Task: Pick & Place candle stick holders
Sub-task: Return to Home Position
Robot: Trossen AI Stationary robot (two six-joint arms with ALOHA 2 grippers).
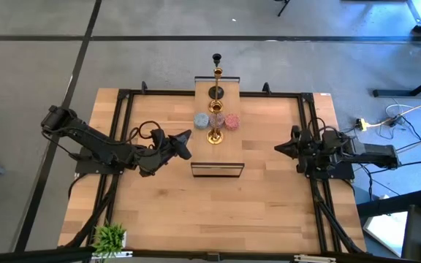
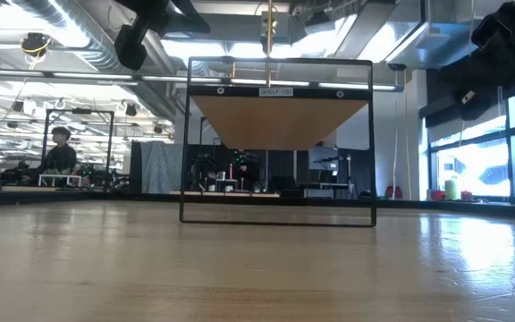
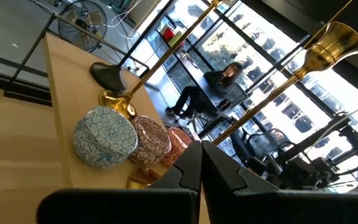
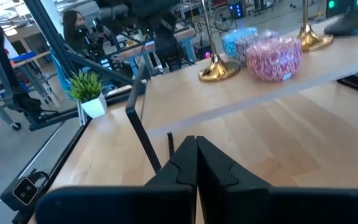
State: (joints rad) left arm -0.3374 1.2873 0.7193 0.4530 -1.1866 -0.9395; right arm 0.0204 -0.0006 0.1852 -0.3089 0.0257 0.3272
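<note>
— Holders (image 1: 215, 109), whereabouts?
— Up on the light plank (image 1: 229, 86) of the shelf, mid-table toward the far side. All upright, bunched close.
— Order along the plank?
— Black holder (image 1: 215, 93) at the far end, gold stems (image 1: 215, 136) in line with it. Blue cup (image 1: 201, 120), purplish cup (image 3: 151, 140) and pink cup (image 1: 232, 120) side by side across the plank, touching or nearly so (hard to tell which from above).
— Left gripper (image 1: 188, 139)?
— Hanging over the table (image 1: 269, 212) just left of the plank, level with the cups, pointed at them. Fingers pressed together, pinching nothing.
— Right gripper (image 1: 278, 148)?
— Well off to the right of the shelf, near the table's right rail, facing the cluster. Fingers likewise closed tight on nothing.
— Support for the plank?
— Black frame (image 2: 329, 90) carrying the near end, standing on the table.
— Anything else?
— Small potted plant (image 1: 110, 237) at the near left corner, well apart from the shelf. Seated person (image 3: 219, 81) out in the room beyond.
</note>
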